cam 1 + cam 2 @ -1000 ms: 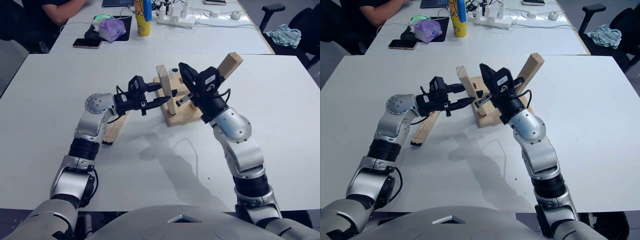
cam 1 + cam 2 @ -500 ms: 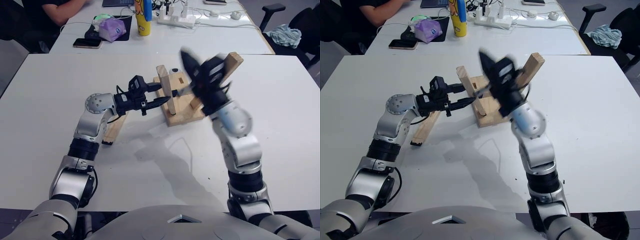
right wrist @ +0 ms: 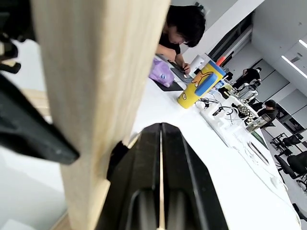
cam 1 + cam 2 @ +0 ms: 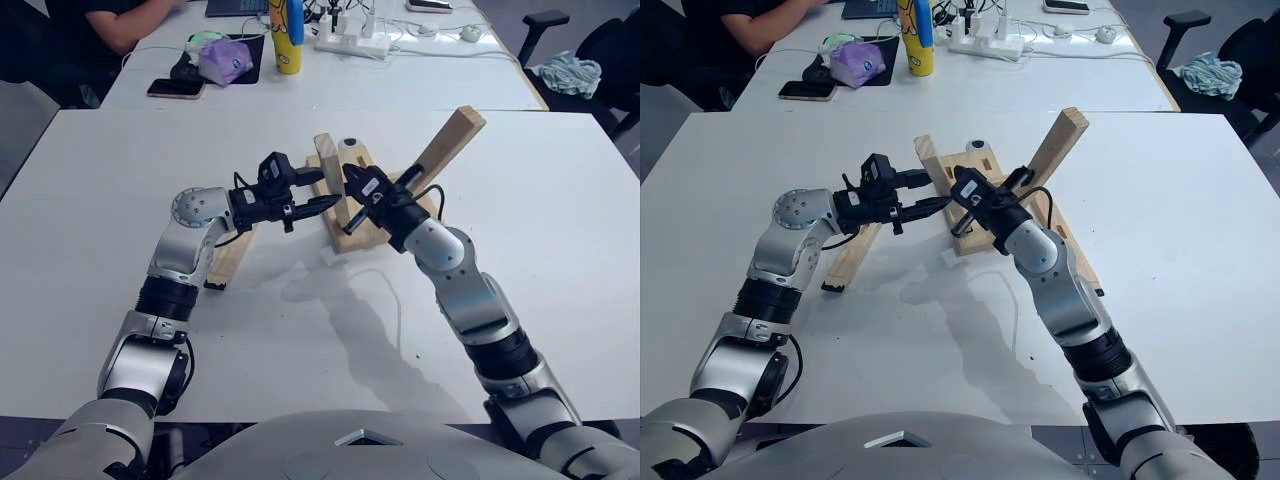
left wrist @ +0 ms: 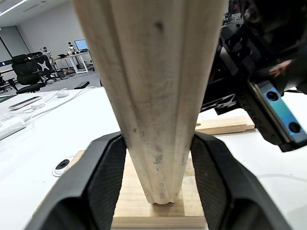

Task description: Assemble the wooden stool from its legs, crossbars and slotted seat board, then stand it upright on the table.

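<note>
1. White tabletop (image 4: 120, 180) carries all the parts, and none of them has shifted in the last second. The only change is in one arm.
2. Our slotted seat board (image 4: 347, 238) lies flat at the far middle. A standing leg (image 4: 328, 160) rises from it, and a slanting leg (image 4: 452, 135) leans up from its right side. A loose leg (image 4: 228, 258) lies to the left, under the left arm.
3. Our right arm has swung down from high above the board but is still well above it. The right gripper (image 4: 352, 200) now sits just beside the standing leg. Its fingers are pressed together with nothing between them, and the wood runs alongside.
4. Our left gripper (image 4: 322, 190) has stayed put, clamped around the standing leg.
5. We judge that with both grippers at the same leg, seating it firmly or fitting a crossbar comes next. Assembly looks partway done: a part is still loose and the stool is not yet upright.
</note>
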Tool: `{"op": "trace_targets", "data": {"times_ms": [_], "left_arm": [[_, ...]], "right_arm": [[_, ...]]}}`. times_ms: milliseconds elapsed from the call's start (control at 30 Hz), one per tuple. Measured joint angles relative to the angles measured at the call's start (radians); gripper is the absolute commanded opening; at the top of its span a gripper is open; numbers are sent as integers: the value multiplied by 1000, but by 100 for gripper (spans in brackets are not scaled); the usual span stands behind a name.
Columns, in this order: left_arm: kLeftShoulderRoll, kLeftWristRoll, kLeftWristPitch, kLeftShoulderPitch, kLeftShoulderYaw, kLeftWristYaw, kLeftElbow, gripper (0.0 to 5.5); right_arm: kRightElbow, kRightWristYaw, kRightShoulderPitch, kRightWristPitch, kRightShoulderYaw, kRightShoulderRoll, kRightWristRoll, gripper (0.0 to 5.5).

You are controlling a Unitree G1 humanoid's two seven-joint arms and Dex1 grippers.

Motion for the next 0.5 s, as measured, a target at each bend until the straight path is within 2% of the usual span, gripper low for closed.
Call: {"op": "trace_targets", "data": {"times_ms": [67, 267, 500], "left_arm": [[3, 0, 8, 1, -5, 1, -2, 207], [12, -8, 11, 1, -6, -7, -6, 207], [64, -40, 30, 22, 13, -50, -23, 207]], "right_arm": [[3, 6, 10, 3, -25, 16, 37, 0], [-24, -8, 139, -207, -234, 136, 272, 0], [-5, 215, 317, -292, -280, -18, 375, 0]]}}
